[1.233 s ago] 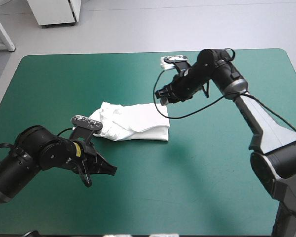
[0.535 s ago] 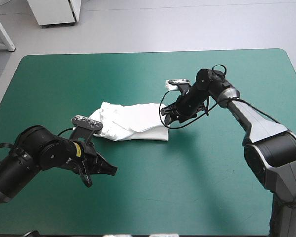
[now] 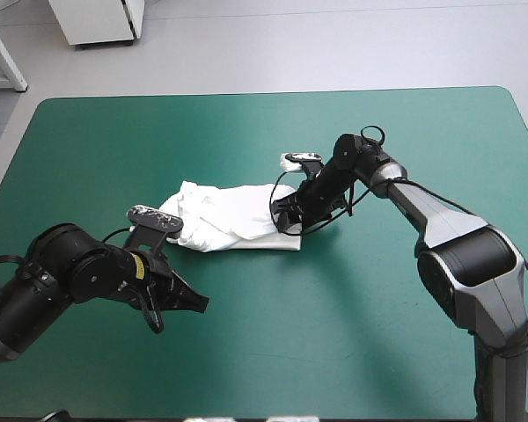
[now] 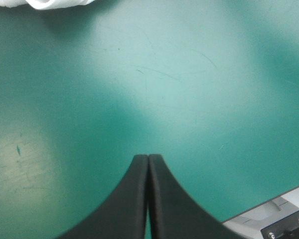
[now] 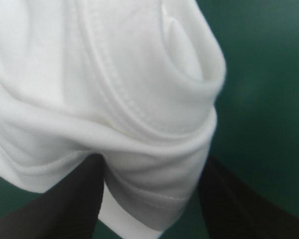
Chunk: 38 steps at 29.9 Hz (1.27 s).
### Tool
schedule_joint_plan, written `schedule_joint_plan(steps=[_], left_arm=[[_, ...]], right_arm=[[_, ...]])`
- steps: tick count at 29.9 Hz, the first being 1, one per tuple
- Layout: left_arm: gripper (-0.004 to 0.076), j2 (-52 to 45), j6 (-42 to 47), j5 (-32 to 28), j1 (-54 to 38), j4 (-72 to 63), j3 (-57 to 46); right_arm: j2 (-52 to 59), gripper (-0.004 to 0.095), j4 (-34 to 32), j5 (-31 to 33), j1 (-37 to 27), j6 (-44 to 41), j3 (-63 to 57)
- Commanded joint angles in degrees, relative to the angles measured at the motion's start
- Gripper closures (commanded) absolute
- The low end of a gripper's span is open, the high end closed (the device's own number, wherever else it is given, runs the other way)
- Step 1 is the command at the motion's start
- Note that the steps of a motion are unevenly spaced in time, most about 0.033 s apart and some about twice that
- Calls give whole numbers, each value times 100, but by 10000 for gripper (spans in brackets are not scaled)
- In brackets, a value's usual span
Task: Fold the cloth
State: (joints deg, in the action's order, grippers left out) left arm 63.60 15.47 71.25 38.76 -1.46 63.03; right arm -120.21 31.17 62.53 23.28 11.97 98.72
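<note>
Right now the T-shirt point(image 3: 233, 220) lies as a folded white bundle near the middle of the teal-green cover point(image 3: 387, 325). It is long from left to right. The right gripper point(image 3: 286, 217) is much nearer. It sits low at the bundle's right end, with its black fingers spread wide and the thick folded edge between them. That arm reaches in from the right. The left gripper point(image 3: 196, 303) is apart from the bundle, on its near side, fingers pressed together over bare cover. The next grab looks like the right arm's job.
</note>
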Motion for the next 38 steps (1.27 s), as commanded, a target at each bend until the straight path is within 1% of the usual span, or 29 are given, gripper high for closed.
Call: schedule_joint_plan(steps=[1, 3, 5, 6, 8, 10, 12, 13, 15, 19, 23, 29, 34, 38], left_arm=[[733, -128, 46, 216, 9, -36, 134], [733, -128, 46, 203, 9, -36, 134], [733, -128, 46, 203, 9, -36, 134], [733, -128, 46, 203, 9, -36, 134], [733, -128, 46, 203, 9, -36, 134], [733, -128, 46, 203, 9, -36, 134], [733, -128, 46, 215, 9, -36, 134], [733, -128, 46, 215, 9, -36, 134], [733, -128, 46, 215, 9, -36, 134], [733, -128, 46, 227, 9, -42, 134], [733, -128, 34, 238, 9, -32, 134], [733, -128, 5, 238, 9, -32, 134], [733, -128, -48, 238, 9, -49, 134], [733, -128, -23, 238, 9, -49, 134]], right_arm=[[214, 500, 447, -64, 30, 162, 136], [214, 672, 461, -54, 42, 162, 136], [236, 903, 451, -31, 42, 162, 136], [247, 917, 435, -31, 42, 138, 136], [260, 924, 358, 56, 42, 123, 159], [286, 925, 140, 328, 42, 41, 203], [358, 925, -398, 746, 42, 25, 203], [385, 925, -709, 850, 42, -37, 190], [509, 925, -1268, 883, -42, -483, 135], [788, 925, -1574, 905, -353, -526, 134], [1095, 925, -2156, 905, -737, -631, -45], [1428, 925, -2336, 905, -1547, -643, -734], [1747, 925, -2775, 905, -2240, -643, -1283], [2040, 925, -2871, 905, -2836, -643, -1557]])
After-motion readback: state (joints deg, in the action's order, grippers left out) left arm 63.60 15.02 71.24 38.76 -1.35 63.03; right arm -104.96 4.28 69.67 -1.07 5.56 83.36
